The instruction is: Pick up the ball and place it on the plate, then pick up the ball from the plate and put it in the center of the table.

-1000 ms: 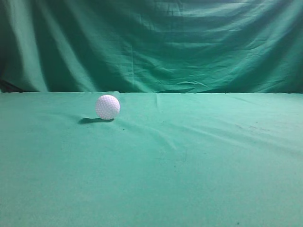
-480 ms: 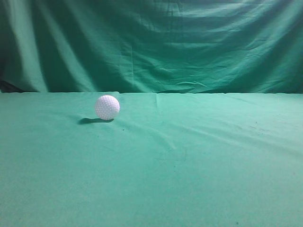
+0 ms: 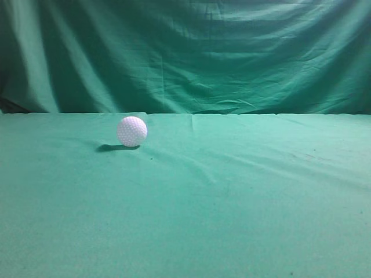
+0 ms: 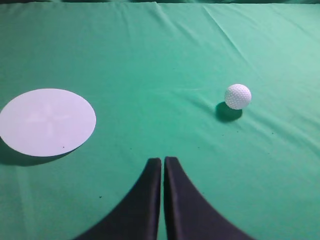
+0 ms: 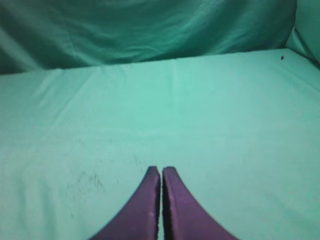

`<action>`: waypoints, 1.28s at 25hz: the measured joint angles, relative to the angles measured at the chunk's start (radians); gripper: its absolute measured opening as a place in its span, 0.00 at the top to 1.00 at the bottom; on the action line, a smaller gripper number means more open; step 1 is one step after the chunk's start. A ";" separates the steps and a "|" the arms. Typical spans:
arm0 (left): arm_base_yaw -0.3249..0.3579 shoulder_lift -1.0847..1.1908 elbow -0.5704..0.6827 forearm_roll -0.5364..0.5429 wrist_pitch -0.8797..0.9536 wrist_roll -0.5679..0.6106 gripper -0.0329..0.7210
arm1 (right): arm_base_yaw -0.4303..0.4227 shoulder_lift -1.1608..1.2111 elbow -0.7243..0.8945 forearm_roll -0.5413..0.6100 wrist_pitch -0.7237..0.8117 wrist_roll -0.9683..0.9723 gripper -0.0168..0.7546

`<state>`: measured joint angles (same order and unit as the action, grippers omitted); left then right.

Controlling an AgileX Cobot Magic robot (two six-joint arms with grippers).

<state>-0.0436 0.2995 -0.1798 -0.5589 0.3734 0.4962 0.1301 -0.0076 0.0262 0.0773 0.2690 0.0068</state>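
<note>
The ball [image 3: 132,131], a small white dimpled golf ball, rests on the green cloth table [image 3: 232,202], left of the middle in the exterior view. It also shows in the left wrist view [image 4: 238,96], ahead and to the right of my left gripper [image 4: 163,160], which is shut and empty. A flat white round plate [image 4: 47,121] lies on the cloth to the left of that gripper. My right gripper [image 5: 161,169] is shut and empty over bare cloth. Neither gripper shows in the exterior view. The plate is out of the exterior view.
A draped green cloth backdrop [image 3: 185,52] hangs behind the table's far edge and also shows in the right wrist view [image 5: 150,25]. Faint dark smudges [image 5: 85,182] mark the cloth left of the right gripper.
</note>
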 joint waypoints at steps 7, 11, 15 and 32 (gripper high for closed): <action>0.000 0.000 0.002 0.000 0.000 0.000 0.96 | 0.000 -0.002 0.002 -0.035 0.101 -0.017 0.98; 0.000 0.000 0.002 0.000 0.000 0.000 0.96 | 0.000 -0.002 0.002 -0.037 0.108 -0.017 0.98; 0.000 0.000 0.002 0.000 0.000 0.000 0.96 | 0.000 -0.002 0.002 -0.037 0.108 -0.015 0.98; -0.014 -0.033 0.002 0.000 -0.002 0.000 0.96 | 0.000 -0.002 0.002 -0.037 0.111 -0.015 0.98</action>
<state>-0.0573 0.2668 -0.1775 -0.5589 0.3711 0.4962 0.1301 -0.0094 0.0284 0.0399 0.3796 -0.0086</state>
